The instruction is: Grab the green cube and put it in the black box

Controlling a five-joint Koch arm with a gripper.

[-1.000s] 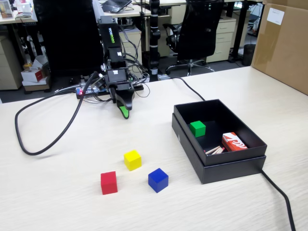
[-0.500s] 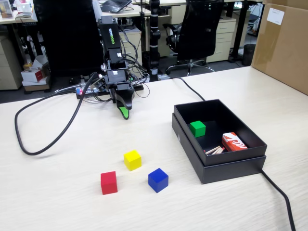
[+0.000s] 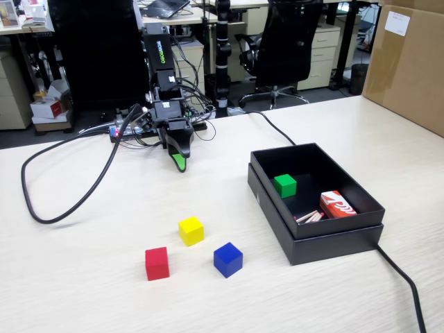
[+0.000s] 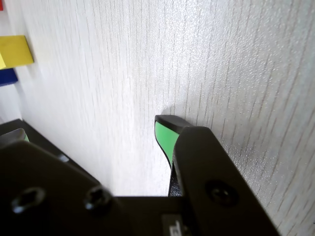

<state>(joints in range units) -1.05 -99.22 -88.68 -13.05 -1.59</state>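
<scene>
Green cube [image 3: 284, 185] sat inside the black box [image 3: 326, 244], near its back-left wall, beside a red carton [image 3: 337, 205]. Task looked already met. Gripper [image 3: 180, 164] hung to the left of the box, tip just above the desk [image 3: 83, 277], carrying nothing; both green-lined tips showed in the wrist view [image 4: 166, 133], far apart, so it was open. Best handling: leave the cube alone, keep clear of the yellow cube [image 3: 191, 230].

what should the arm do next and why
Probably nothing more than stay parked: the green cube already sits inside the black box, and the hand hangs empty near the arm's base, well away from the yellow, red and blue cubes on the table.
</scene>
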